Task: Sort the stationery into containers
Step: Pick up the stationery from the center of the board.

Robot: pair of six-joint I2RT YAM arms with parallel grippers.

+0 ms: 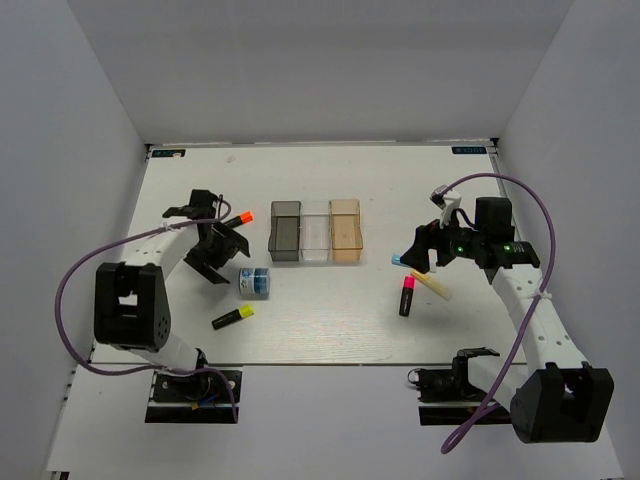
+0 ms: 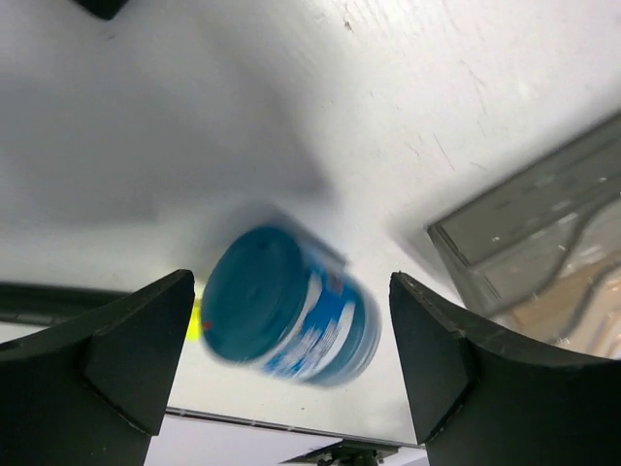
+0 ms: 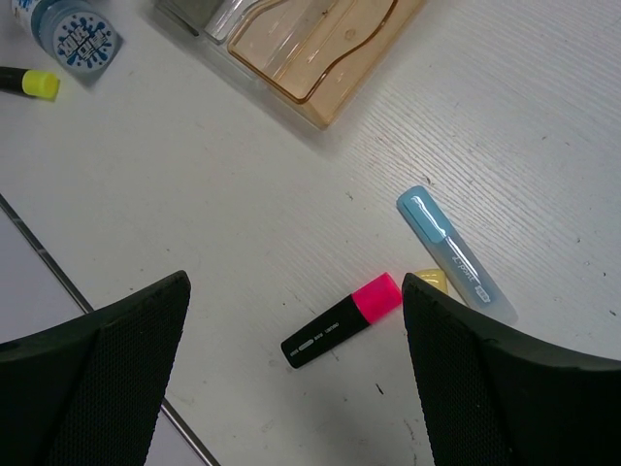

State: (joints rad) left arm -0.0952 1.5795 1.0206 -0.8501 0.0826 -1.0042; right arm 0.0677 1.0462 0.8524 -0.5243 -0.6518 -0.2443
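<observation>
Left wrist: blue roll (image 2: pixel 286 316) between jaws

Place: robot lab test cell.
Desk (image 1: pixel 330 335): white wood-grain board.
Walls (image 1: pixel 320 70): plain pale panels boxing the desk left, back, right.
Arms: left arm (image 1: pixel 160 250), right arm (image 1: pixel 535 320) bolted at the desk's near edge.
Cables (image 1: pixel 60 295): purple loops beside the desk.
</observation>
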